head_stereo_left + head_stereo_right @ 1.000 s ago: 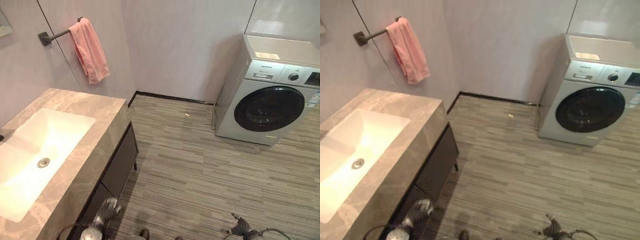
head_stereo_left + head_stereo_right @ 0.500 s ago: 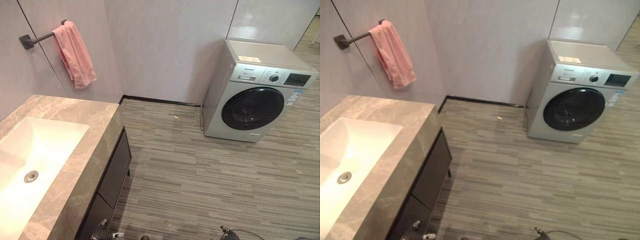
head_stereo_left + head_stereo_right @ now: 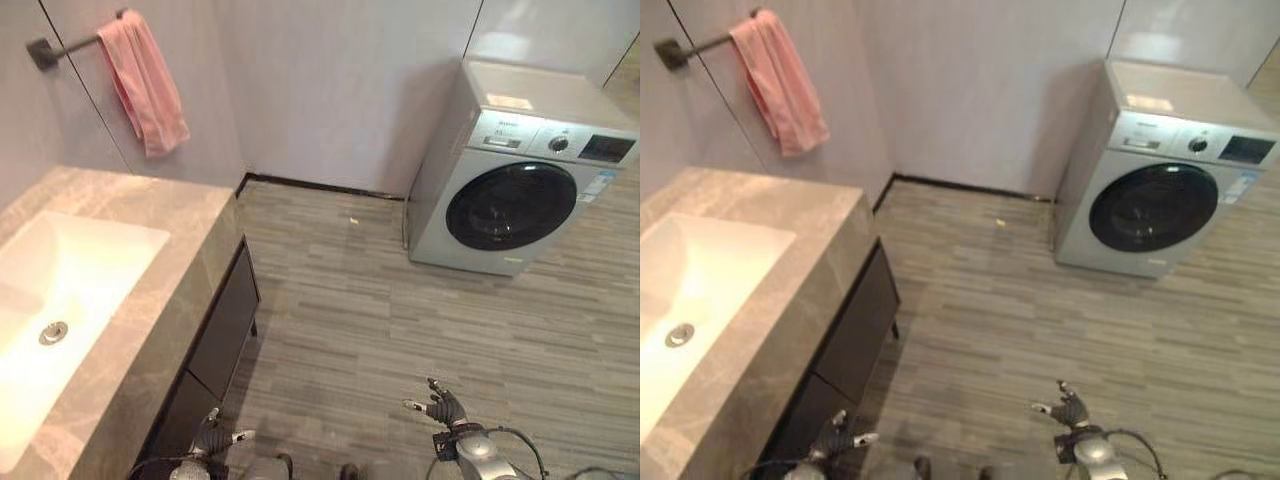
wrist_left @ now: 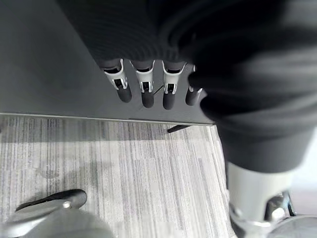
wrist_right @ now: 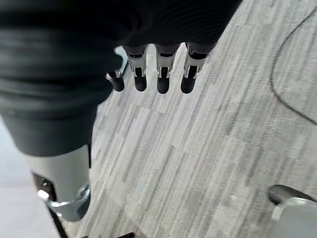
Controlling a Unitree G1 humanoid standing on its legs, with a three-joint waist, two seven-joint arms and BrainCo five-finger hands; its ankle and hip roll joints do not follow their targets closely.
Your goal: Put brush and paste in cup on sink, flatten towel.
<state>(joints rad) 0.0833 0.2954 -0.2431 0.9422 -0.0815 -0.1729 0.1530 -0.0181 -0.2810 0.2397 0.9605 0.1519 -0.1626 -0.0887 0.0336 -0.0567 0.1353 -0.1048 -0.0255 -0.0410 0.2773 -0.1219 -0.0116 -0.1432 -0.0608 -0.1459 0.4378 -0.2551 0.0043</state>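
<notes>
Left eye view: both hands, left hand (image 3: 212,438) and right hand (image 3: 443,407), hang low with fingers relaxed, holding nothing. The pink towel (image 3: 143,80) hangs bunched on the far-left rail (image 3: 62,47) above the counter (image 3: 170,290). Flattening likely comes next: reach up to it.

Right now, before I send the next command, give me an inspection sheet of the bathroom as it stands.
Surface: grey stone counter with a white sink, bare as far as seen.
Job's things: pink towel bunched on the wall bar; brush, paste, cup: nothing seen.
Clutter: small speck on the floor.
Hands: left hand low beside the dark cabinet, holding nothing; right hand over the floor, holding nothing.
Cables: thin black cable over the floor.
Surroundings: washing machine at the wall, door shut.
</notes>
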